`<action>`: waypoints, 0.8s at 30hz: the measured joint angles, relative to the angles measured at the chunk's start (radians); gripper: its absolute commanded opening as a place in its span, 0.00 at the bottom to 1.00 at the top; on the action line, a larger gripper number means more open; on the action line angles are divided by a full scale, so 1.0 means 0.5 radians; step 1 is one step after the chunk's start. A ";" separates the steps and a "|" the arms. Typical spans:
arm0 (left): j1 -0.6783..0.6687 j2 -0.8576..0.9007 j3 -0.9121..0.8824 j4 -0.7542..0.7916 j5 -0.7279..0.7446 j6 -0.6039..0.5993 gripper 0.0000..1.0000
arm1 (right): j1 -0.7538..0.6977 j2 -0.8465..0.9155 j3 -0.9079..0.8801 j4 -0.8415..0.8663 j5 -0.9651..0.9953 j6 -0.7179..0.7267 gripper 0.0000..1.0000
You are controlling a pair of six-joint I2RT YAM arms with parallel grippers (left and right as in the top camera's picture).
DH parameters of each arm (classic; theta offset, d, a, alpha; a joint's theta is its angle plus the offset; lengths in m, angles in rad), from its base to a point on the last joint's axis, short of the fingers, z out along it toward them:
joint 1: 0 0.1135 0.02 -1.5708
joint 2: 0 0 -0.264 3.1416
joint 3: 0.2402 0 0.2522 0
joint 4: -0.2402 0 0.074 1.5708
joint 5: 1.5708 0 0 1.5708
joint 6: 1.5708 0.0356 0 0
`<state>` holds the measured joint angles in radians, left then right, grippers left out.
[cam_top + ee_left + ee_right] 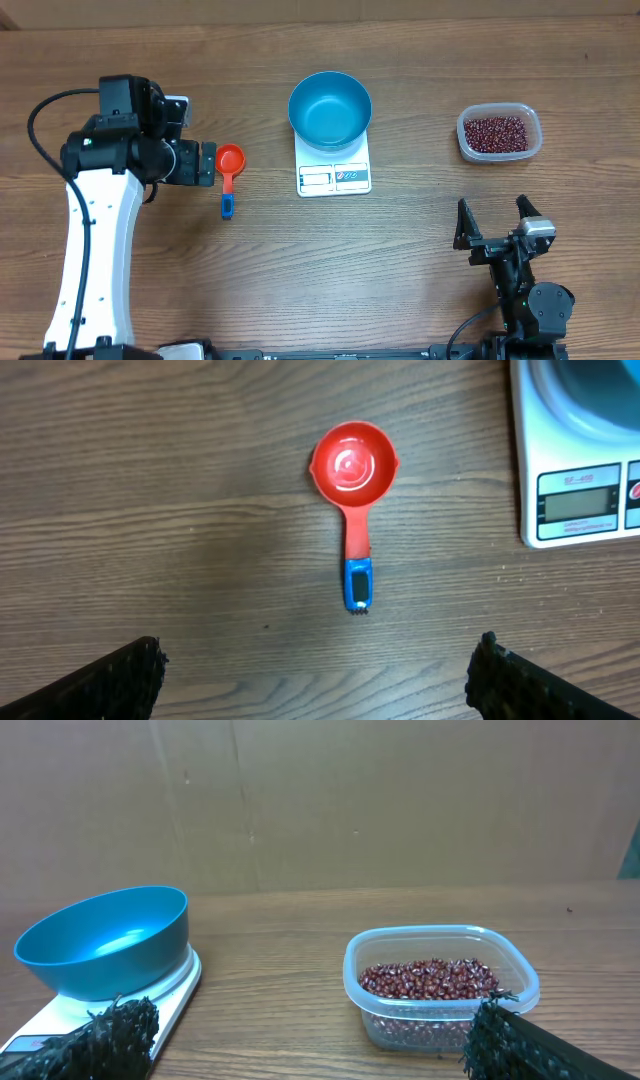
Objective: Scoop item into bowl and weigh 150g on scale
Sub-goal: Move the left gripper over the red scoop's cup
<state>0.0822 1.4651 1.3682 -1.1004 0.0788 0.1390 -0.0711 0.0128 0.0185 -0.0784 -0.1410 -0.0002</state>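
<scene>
The item, a heap of small dark red beans, fills a clear tub at the right. The blue bowl stands empty on the white scale in the middle. An orange-red scoop with a blue handle end lies flat left of the scale. My left gripper hovers open just left of the scoop, holding nothing. Near the front edge my right gripper is open and empty, facing the tub.
The wooden table carries nothing else. A cardboard wall rises behind its far edge. The left arm's white link runs along the table's left side.
</scene>
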 measured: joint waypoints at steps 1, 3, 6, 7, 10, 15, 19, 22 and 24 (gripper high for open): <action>0.000 0.015 0.000 0.002 0.000 0.000 0.99 | 0.000 0.000 0.000 0.000 -0.001 0.000 1.00; 0.000 0.053 0.000 0.011 0.000 0.001 0.99 | 0.000 0.000 0.000 -0.001 -0.001 0.001 1.00; 0.000 0.111 0.001 0.017 0.000 -0.002 0.99 | -0.001 0.000 0.000 0.000 0.000 -0.001 1.00; 0.000 0.133 0.002 0.018 0.000 -0.004 1.00 | -0.001 0.000 0.000 0.000 -0.001 0.001 1.00; 0.000 0.188 0.002 0.018 0.000 -0.018 1.00 | 0.000 0.000 0.000 -0.001 0.000 -0.001 1.00; 0.000 0.264 0.002 0.047 0.000 -0.025 1.00 | 0.000 0.000 0.000 0.000 0.001 0.000 1.00; 0.000 0.323 0.003 0.073 0.000 -0.025 1.00 | 0.000 0.000 0.000 0.000 0.000 -0.001 1.00; 0.000 0.371 0.003 0.103 0.000 -0.026 1.00 | -0.001 0.000 0.000 0.001 0.000 0.001 1.00; 0.000 0.399 0.003 0.116 0.000 -0.025 1.00 | 0.000 0.000 0.000 0.000 0.000 -0.001 1.00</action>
<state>0.0822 1.6646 1.3697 -1.0424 0.0788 0.1265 -0.0711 0.0128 0.0185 -0.0784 -0.1410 -0.0006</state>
